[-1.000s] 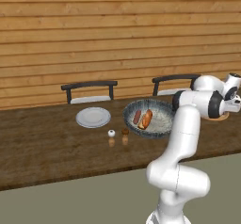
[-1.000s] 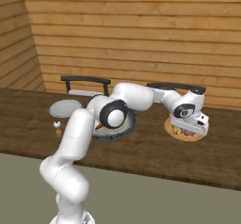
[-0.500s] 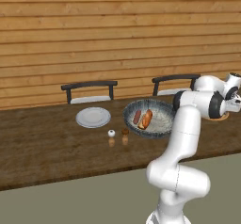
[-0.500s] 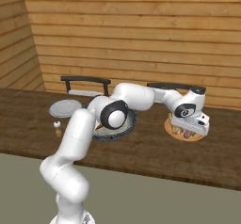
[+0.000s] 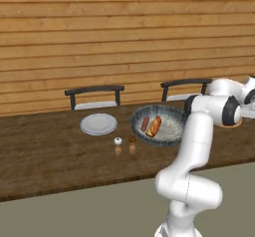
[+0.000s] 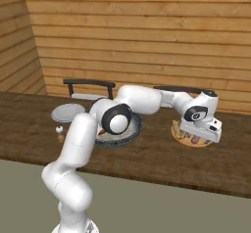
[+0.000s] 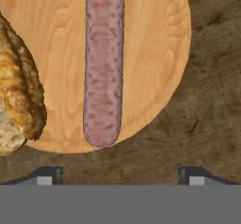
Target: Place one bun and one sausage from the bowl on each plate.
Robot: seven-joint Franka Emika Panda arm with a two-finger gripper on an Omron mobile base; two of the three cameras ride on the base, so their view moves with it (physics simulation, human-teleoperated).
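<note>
One long dark wooden table carries everything. The white arm rises at 5 o'clock in the left base view. Two chairs stand behind the table's far edge. The bowl holds a bun and a sausage, both slanting from 1 to 7 o'clock in the left base view, the bun on the sausage's 3 o'clock side.

In the right base view, the round wooden plate lies at the bowl's 3 o'clock, beneath the gripper. The grey plate sits at the bowl's 9 o'clock in the left base view.

The gripper's fingers are spread wide, with nothing between them. In the hand view, the wooden plate's bun leans from 11 to 5 o'clock, near 9 o'clock; its sausage runs almost straight from 12 to 6, its rounded lower end by the rim. Two small shakers stand at the bowl's 8 o'clock.
</note>
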